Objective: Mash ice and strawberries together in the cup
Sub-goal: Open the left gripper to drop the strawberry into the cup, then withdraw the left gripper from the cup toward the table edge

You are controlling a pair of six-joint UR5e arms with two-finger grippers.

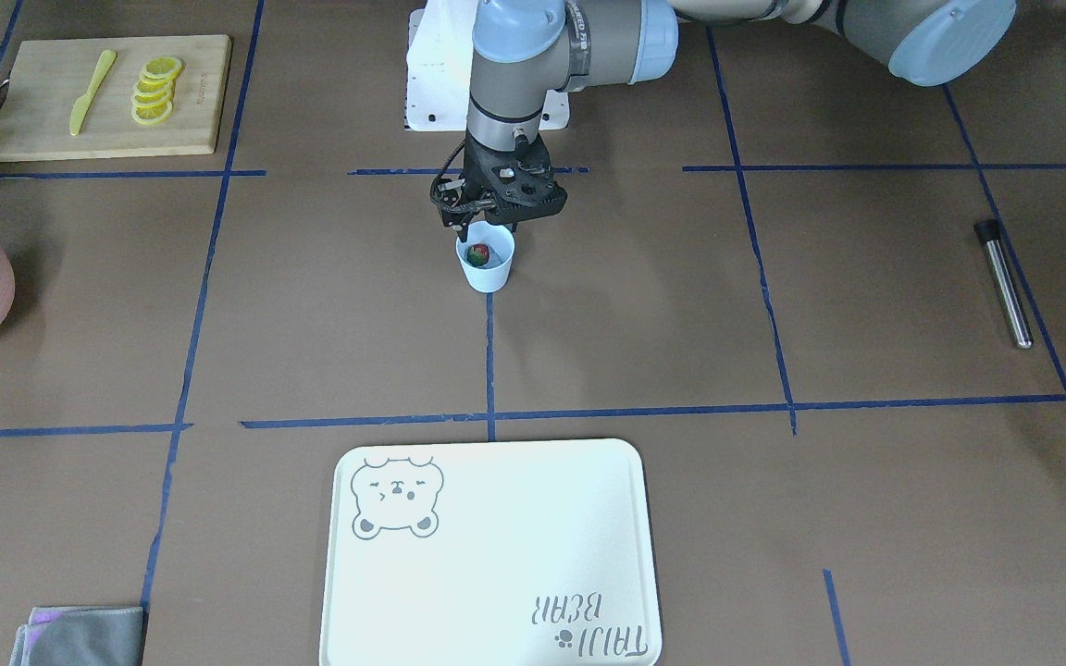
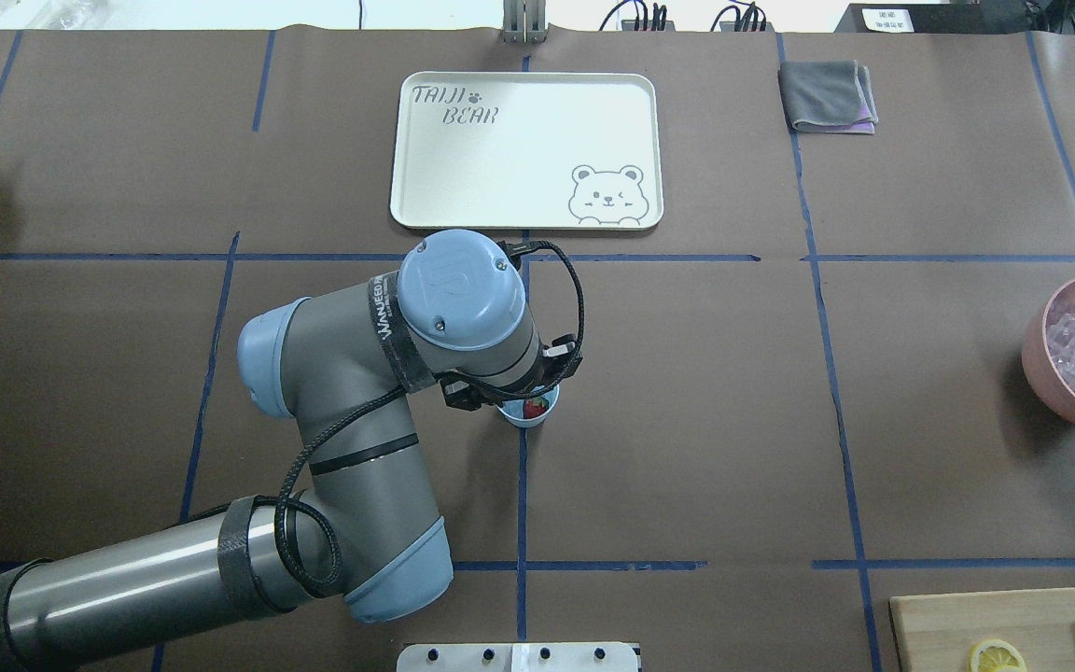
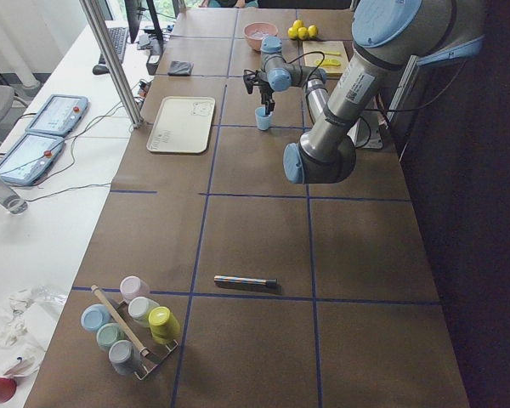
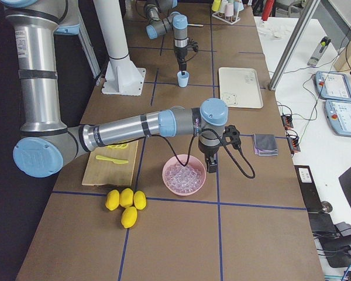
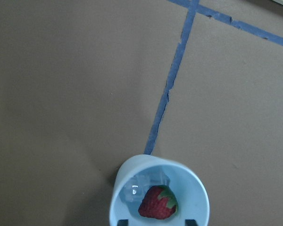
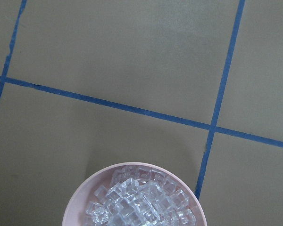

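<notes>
Left gripper [image 1: 493, 225] spread apart, empty, just over the cup [image 1: 487, 270]. Strawberry [image 5: 157, 204] and ice [image 5: 146, 182] right below. Could bump the rim going down and tip it.

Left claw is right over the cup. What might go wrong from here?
1. The left claw hangs open, close over the rim of the small cup; a slightly off descent may tip it, spilling the strawberry and ice.
2. The metal rod lies far off; mashing with the cup unheld could topple it.
</notes>
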